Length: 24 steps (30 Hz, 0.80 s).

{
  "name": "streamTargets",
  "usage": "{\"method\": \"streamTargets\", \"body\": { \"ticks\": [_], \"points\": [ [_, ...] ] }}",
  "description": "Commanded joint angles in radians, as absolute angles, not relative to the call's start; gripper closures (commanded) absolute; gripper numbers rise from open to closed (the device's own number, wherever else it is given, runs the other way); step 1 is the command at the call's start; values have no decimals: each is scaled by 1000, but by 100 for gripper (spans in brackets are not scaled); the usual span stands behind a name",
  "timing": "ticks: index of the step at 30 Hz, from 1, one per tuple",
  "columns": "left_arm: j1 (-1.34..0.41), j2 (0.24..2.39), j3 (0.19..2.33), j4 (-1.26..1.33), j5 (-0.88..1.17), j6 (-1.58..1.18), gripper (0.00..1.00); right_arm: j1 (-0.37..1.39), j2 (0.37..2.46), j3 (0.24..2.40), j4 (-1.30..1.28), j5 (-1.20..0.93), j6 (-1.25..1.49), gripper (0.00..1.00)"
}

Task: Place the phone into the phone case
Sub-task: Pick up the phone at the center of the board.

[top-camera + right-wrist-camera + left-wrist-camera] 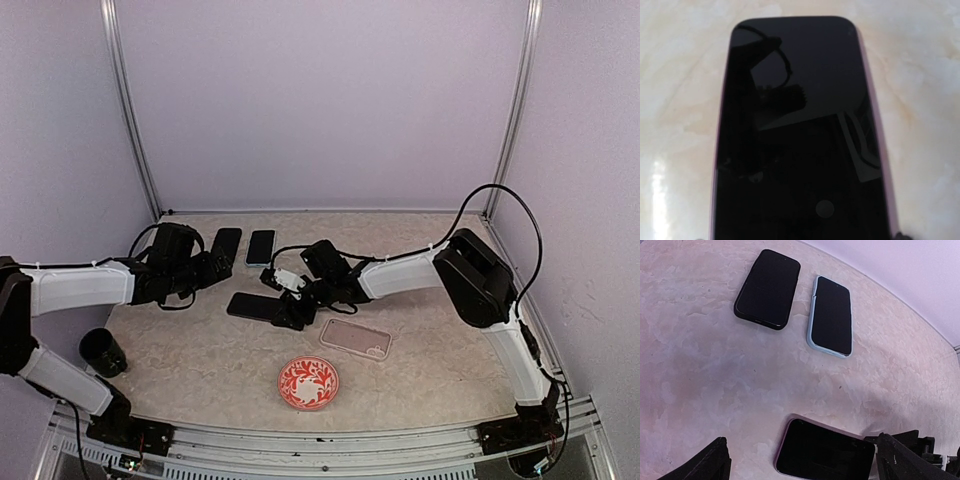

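Right wrist: looks along the long axis of the phone (800, 135), right gripper (291, 312) astride its near end, cannot tell if clamped; left gripper (807, 460) spread wide, farther.

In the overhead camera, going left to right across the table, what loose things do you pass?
From the left: black cup, black phone, light blue phone, red plate, clear phone case.

White arm shells (80, 285), black joints (470, 275), looping black cables (497, 187), black right claw (292, 312)

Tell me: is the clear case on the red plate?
No, the clear case lies on the table beside the red plate.
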State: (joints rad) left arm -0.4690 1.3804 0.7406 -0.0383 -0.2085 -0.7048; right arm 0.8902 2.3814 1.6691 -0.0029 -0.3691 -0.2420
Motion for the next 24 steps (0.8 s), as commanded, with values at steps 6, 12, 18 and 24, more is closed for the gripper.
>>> {"method": "streamTargets", "body": {
  "ticks": [6, 12, 18, 24],
  "points": [
    [-414, 1356, 659, 83, -80, -726, 1, 900, 2270, 1537, 115, -340, -244, 58],
    [-402, 1361, 641, 113, -51, -718, 1, 900, 2216, 1478, 194, -341, -243, 63],
    [-396, 1379, 628, 137, -25, -722, 1, 900, 2181, 1443, 237, -341, -248, 65],
    [-396, 1394, 627, 149, -7, -717, 1, 902, 2155, 1427, 257, -353, -250, 66]
  ]
}}
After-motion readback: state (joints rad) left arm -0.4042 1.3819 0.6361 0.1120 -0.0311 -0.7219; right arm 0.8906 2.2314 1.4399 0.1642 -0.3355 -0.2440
